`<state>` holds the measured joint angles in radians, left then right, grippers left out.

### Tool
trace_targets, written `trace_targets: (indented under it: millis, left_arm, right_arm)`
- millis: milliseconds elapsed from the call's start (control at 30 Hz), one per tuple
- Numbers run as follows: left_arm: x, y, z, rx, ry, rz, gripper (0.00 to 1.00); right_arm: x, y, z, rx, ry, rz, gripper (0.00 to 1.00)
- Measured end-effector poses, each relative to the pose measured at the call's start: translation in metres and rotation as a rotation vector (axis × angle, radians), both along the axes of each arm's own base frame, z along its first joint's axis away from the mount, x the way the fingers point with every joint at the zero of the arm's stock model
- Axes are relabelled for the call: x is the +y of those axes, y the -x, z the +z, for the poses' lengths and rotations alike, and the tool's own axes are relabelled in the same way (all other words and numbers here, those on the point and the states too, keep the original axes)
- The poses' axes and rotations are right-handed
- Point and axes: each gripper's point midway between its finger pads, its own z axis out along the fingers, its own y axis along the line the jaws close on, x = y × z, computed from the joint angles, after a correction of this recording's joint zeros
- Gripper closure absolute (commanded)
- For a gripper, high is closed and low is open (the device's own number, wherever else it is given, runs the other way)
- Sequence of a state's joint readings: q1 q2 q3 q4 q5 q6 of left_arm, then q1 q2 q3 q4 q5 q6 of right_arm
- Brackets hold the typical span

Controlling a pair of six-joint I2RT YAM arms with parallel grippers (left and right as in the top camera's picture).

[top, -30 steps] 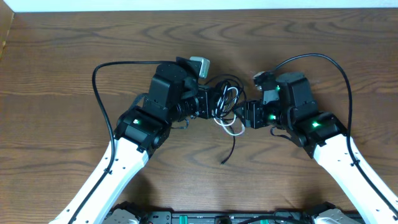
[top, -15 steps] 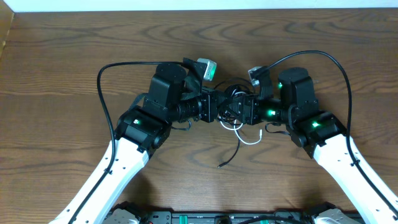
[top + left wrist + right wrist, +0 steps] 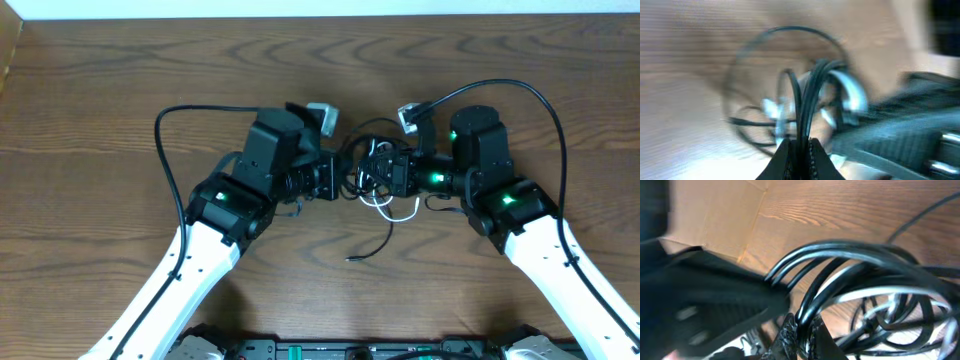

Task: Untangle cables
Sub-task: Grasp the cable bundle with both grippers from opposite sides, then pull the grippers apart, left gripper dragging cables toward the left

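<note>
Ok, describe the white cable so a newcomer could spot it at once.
Find the wooden table, then the spot mid-table where the left gripper and right gripper meet on the tangle of cables. The white cable loops out of that tangle on the side nearer the robot's base; it is the only pale cord, its neighbours being black.

Right gripper (image 3: pixel 799 331) is pinching a bundle of looping black cables (image 3: pixel 840 250), a white cable (image 3: pixel 875 294) threading through, over the wooden table (image 3: pixel 840 200).
</note>
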<state>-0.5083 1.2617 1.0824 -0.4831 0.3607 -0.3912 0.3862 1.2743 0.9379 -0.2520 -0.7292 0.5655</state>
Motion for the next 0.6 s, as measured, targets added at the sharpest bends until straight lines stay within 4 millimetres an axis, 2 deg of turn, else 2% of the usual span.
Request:
trace_targets:
  millis: [67, 100, 167, 233, 300, 333, 367, 400, 433, 467, 500, 567, 600]
  left_arm:
    - [0.028, -0.003, -0.026, 0.043, -0.150, 0.104, 0.92]
    - [0.040, -0.006, -0.043, 0.075, -0.234, 0.148, 0.92]
    - [0.049, -0.007, -0.058, 0.105, -0.300, 0.175, 0.93]
    - [0.061, -0.008, -0.066, 0.112, -0.364, 0.211, 0.93]
    - [0.074, -0.009, -0.069, 0.109, -0.425, 0.248, 0.93]
    - [0.083, -0.011, -0.069, 0.104, -0.453, 0.274, 0.93]
    - [0.090, -0.014, -0.069, 0.098, -0.466, 0.293, 0.93]
    - [0.087, -0.016, -0.068, 0.089, -0.452, 0.271, 0.92]
    - [0.069, -0.020, -0.058, 0.047, -0.376, 0.183, 0.92]
    - [0.063, -0.018, -0.052, 0.029, -0.348, 0.146, 0.93]
    - [0.059, -0.018, -0.036, -0.029, -0.314, 0.120, 0.93]
    - [0.071, -0.018, -0.010, -0.105, -0.291, 0.152, 0.92]
    - [0.086, -0.020, 0.005, -0.146, -0.283, 0.208, 0.92]
  right_arm:
    - [-0.004, -0.008, 0.018, -0.064, -0.067, 0.022, 0.99]
    - [-0.013, -0.014, 0.028, -0.089, -0.101, 0.019, 0.99]
    - [-0.038, -0.031, 0.031, -0.101, -0.111, -0.049, 0.99]
    - [-0.078, -0.053, 0.025, -0.101, -0.076, -0.183, 0.99]
    - [-0.115, -0.065, 0.006, -0.041, -0.001, -0.324, 0.99]
    - [-0.142, -0.067, -0.013, 0.015, 0.078, -0.424, 0.99]
    - [-0.170, -0.069, -0.031, 0.061, 0.172, -0.532, 0.98]
    - [-0.191, -0.065, -0.045, 0.098, 0.267, -0.599, 0.97]
    - [-0.208, -0.059, -0.058, 0.131, 0.356, -0.657, 0.96]
    - [-0.224, -0.053, -0.069, 0.159, 0.442, -0.711, 0.96]
    - [-0.243, -0.044, -0.080, 0.200, 0.550, -0.768, 0.96]
    - [-0.272, -0.032, -0.090, 0.232, 0.704, -0.859, 0.96]
    - [-0.283, -0.027, -0.091, 0.243, 0.766, -0.897, 0.95]
